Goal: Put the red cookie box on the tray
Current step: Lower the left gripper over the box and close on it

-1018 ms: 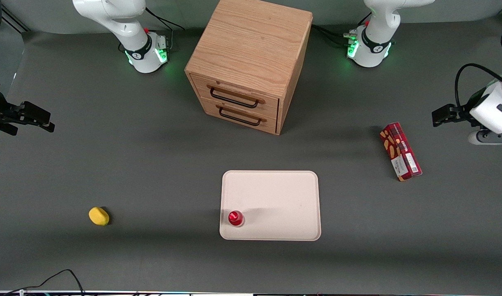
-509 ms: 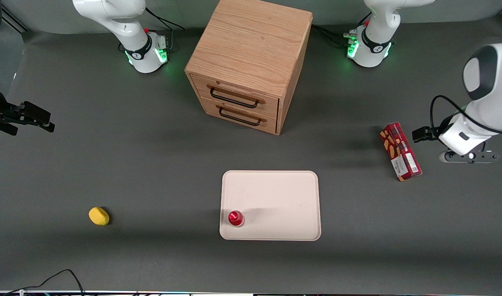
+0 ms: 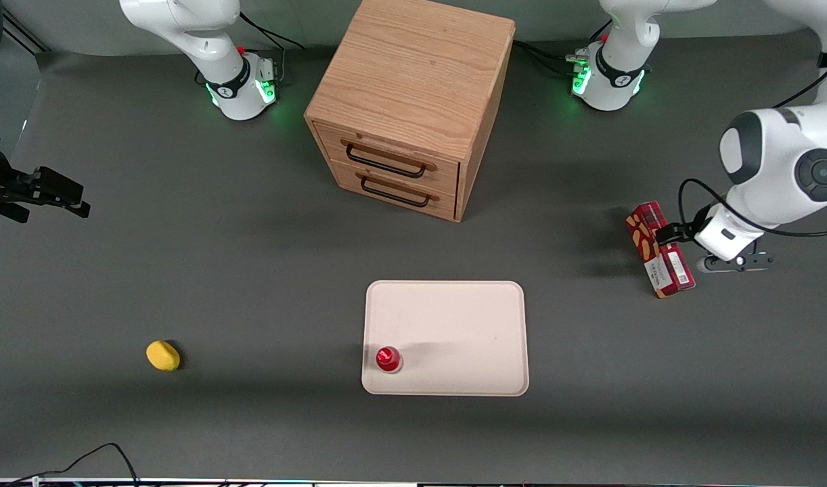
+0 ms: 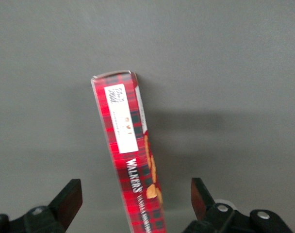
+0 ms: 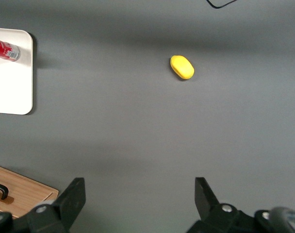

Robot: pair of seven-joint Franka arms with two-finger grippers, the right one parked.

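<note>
tray (image 5: 11,92) corner | red-topped bottle (image 5: 5,50) on tray | yellow object (image 5: 182,67) apart

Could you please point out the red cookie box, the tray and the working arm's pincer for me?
red cookie box (image 3: 658,249), front view, on its long upper face.
tray (image 3: 454,325), front view, on its bare floor.
pincer (image 4: 137,199), left wrist view, open, midway between fingertips that straddle the box.

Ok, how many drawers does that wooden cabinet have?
2, stacked on the cabinet: upper drawer, lower drawer, both shut. The open gripper hovers over the red cookie box, toward the working arm's end.
</note>
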